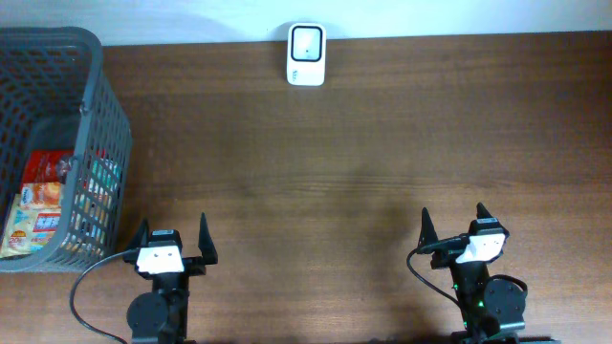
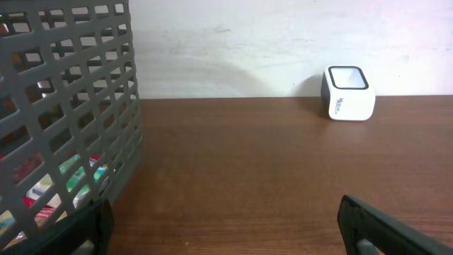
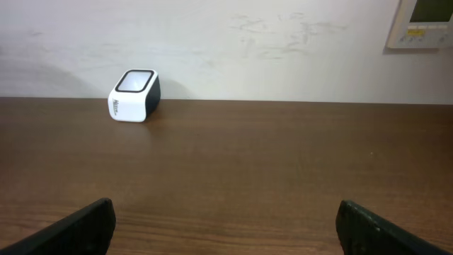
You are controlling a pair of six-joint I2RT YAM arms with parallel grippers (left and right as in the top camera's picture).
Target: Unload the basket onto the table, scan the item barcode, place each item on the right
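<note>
While both arms wait low in the overhead frame, left pincer [image 1: 173,235] and right pincer [image 1: 454,222] spread wide and empty, nothing is picked yet: glossy snack packets [image 1: 33,205] lie in the grey lattice basket [image 1: 93,105] at left, the boxy white scanner [image 1: 306,54] top centre on the wood-grain counter [image 1: 335,162]. Left wrist: mesh fills the left. Right wrist: scanner upper left, dark window upturned. Next, seemingly, a reach into the basket.

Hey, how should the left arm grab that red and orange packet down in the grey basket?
Come straight down through the open top of the basket: its mesh walls block any side approach. The packet looks to lie flat on the bottom, so the left gripper, jaws open, should probably pinch an edge, not the broad face.
</note>
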